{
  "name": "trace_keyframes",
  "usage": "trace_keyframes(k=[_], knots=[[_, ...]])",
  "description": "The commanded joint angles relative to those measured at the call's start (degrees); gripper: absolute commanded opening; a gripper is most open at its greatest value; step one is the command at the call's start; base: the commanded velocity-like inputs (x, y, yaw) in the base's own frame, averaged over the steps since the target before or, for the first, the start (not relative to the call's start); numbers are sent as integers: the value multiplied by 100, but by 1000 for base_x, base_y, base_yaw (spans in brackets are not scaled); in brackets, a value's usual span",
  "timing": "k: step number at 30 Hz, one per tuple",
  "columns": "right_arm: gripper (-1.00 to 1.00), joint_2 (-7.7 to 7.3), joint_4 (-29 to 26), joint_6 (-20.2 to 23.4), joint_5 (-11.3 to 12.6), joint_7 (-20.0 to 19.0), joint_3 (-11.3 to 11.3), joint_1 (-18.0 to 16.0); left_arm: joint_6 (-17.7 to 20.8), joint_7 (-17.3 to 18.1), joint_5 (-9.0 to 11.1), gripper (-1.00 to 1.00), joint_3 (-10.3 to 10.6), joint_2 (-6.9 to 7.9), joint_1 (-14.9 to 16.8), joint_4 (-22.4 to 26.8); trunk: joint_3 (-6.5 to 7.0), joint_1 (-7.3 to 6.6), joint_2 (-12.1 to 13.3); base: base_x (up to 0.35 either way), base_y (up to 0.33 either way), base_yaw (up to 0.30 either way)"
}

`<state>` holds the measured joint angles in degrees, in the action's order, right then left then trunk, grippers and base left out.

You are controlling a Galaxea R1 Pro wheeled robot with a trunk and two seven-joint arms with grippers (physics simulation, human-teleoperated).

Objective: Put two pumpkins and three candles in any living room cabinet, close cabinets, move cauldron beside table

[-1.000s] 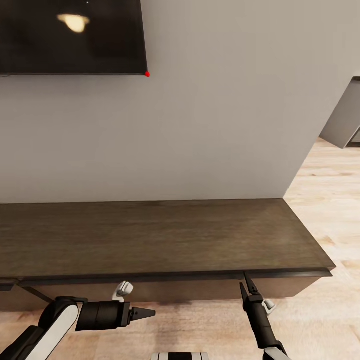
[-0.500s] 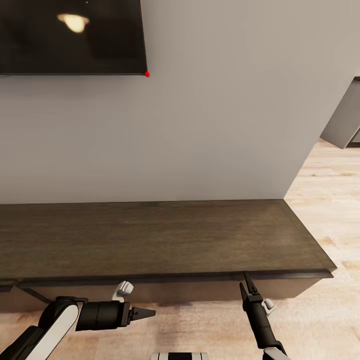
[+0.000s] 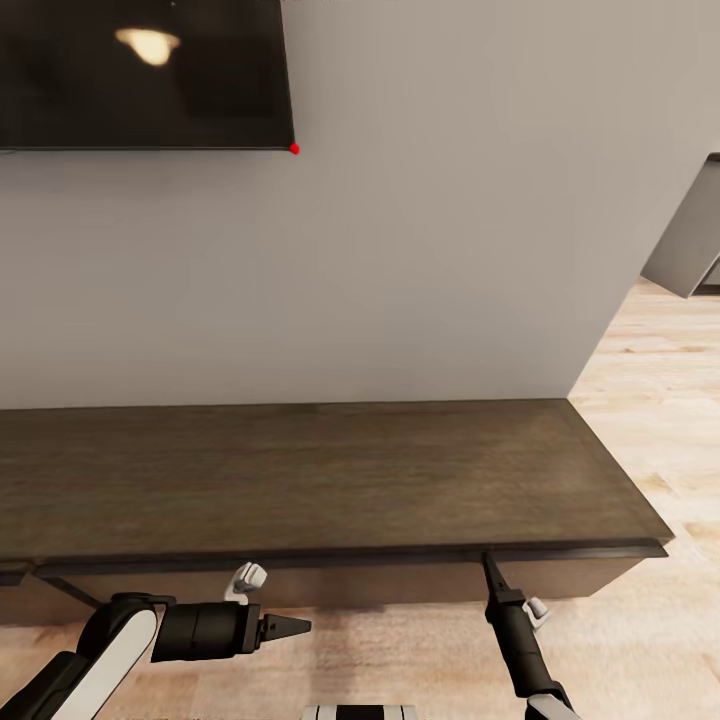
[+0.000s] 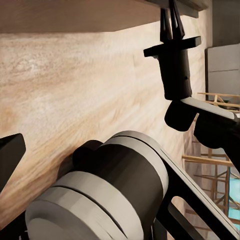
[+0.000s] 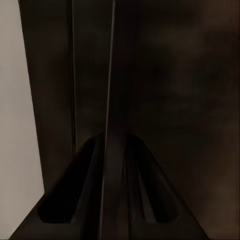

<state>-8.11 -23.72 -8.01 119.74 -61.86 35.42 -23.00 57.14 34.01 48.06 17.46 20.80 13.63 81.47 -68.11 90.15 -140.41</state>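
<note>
right gripper (image 3: 492, 572), fingers closed on either side, holds the lip of the cabinet (image 3: 330, 480) front just under its top edge; left gripper (image 3: 290, 627), pinched closed, hangs empty below the cabinet front.

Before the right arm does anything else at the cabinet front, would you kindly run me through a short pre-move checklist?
1. Right pincer at the cabinet's front edge: ok, tips meet the lip under the top.
2. Right pincer closed: ok, with the lip between its fingers in the right wrist view.
3. Left pincer clear of the cabinet: ok, closed over the floor, pointing sideways.
4. Arms apart: ok, a gap shows between them.
5. Drawers all closed: cannot tell; the far-left front looks offset.
6. Pumpkins and candles stowed: cannot tell.
</note>
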Motion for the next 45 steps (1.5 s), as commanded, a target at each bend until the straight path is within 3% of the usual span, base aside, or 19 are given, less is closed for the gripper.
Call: trace_keyframes(k=[1, 28, 45], knots=[[-100, -7, -4, -34, 58, -14, 45, -2, 17, 18, -7, 100, 3, 3, 4, 1, -5, -2, -2, -71, 0, 0], [-100, 2, -8, -34, 58, -10, 46, -2, 17, 18, -7, 100, 3, 3, 5, 1, -5, -2, -2, -15, 0, 0], [-100, 2, -10, -34, 58, -10, 47, -2, 16, 18, -7, 100, 3, 3, 3, 1, -5, -2, -2, -172, 0, 0]])
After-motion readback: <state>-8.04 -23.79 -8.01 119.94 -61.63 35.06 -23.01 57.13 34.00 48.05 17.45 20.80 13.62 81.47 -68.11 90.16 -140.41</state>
